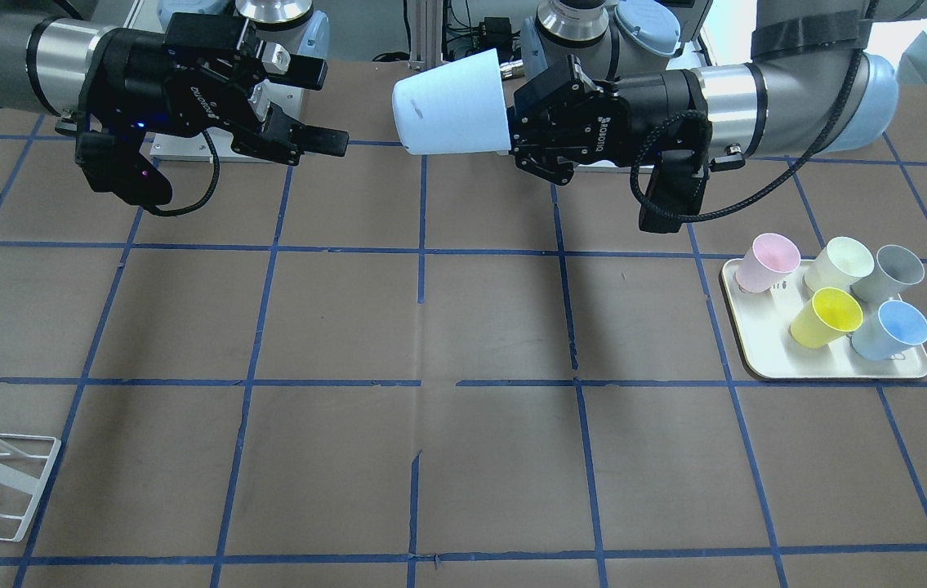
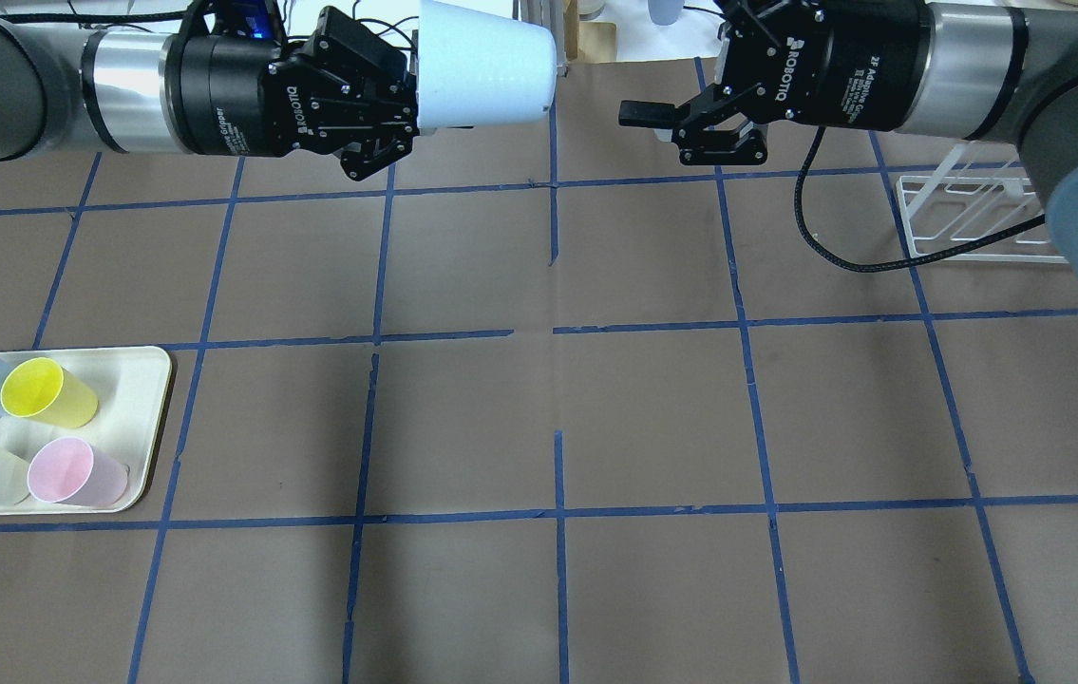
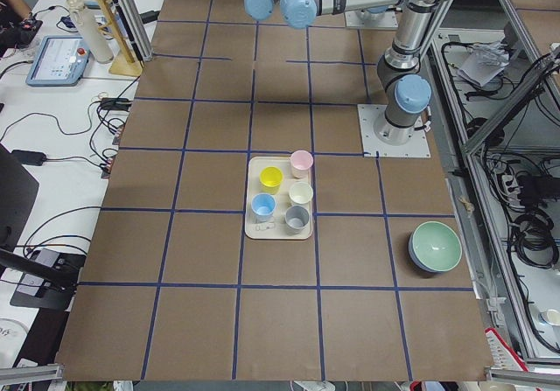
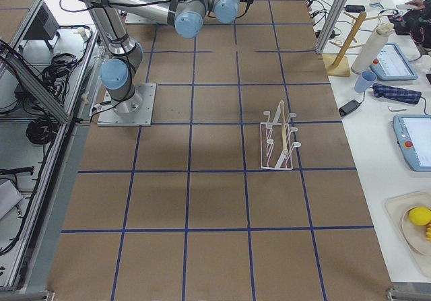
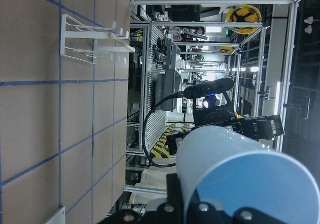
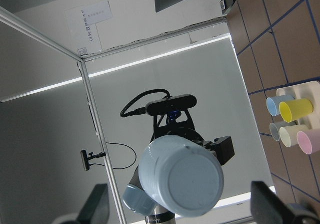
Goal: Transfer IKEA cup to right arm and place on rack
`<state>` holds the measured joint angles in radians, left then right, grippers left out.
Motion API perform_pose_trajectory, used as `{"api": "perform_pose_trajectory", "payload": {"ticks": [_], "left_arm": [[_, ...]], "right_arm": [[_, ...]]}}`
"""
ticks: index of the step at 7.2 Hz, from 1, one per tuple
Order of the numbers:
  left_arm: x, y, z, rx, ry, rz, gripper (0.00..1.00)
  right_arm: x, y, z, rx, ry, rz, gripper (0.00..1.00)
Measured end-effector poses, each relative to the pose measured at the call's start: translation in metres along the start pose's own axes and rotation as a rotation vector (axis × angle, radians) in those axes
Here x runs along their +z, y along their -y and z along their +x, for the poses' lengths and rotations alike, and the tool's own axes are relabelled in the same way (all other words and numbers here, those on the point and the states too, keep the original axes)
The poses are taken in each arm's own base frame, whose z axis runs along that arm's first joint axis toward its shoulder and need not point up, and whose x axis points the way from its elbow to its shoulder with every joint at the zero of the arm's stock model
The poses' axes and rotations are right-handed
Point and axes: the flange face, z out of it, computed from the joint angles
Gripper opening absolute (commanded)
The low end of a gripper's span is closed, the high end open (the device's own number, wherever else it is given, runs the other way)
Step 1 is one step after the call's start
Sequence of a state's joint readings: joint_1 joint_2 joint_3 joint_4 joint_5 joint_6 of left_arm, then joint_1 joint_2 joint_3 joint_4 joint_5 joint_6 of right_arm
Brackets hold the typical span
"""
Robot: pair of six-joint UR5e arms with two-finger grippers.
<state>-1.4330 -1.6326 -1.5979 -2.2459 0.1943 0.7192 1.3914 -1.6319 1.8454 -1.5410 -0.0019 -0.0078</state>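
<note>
IKEA cup [image 1: 448, 108]: pale blue tumbler, held on its side in the air above the far middle of the table [image 1: 496, 327]. Its mouth end is at the left gripper and its base is turned toward the right gripper.
left gripper [image 1: 522, 122]: clamped on the cup's mouth end. My left wrist camera shows the sky-blue inside close to the gripper body, but I cannot tell whether one finger sits inside the rim.
right gripper [image 1: 323, 106]: jaws spread wide, level with the cup and facing its base, with a clear gap between fingertips and cup.
right wrist view: the cup's round base sits midway between the two fingers [image 6: 97, 206] and touches neither.
rack [image 2: 975, 218]: white wire frame with slanted prongs, standing on the table on the right arm's side, well apart from both grippers.
tray [image 1: 826, 366]: cream, rounded corners, on the table on the left arm's side.
tray contents: five cups, mouths up (pink [image 1: 767, 261], pale green [image 1: 839, 263], grey [image 1: 889, 273], yellow [image 1: 826, 317], blue [image 1: 892, 329]), standing close together in two rows.
bowl [image 3: 435, 247]: green, seen only from the left side camera, on the table near the robot's edge, apart from the tray.
table cover: brown sheet with a blue tape grid.
</note>
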Motion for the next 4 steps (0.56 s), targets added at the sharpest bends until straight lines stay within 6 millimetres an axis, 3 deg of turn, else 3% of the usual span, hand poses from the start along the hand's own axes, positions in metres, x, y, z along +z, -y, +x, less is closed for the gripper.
{"api": "perform_pose_trajectory", "payload": {"ticks": [4], "left_arm": [[0.033,-0.007,0.011,-0.020,-0.061,-0.010,0.00]], "right_arm": [[0.002,0.003,0.000,0.001,0.053,-0.004,1.00]]}}
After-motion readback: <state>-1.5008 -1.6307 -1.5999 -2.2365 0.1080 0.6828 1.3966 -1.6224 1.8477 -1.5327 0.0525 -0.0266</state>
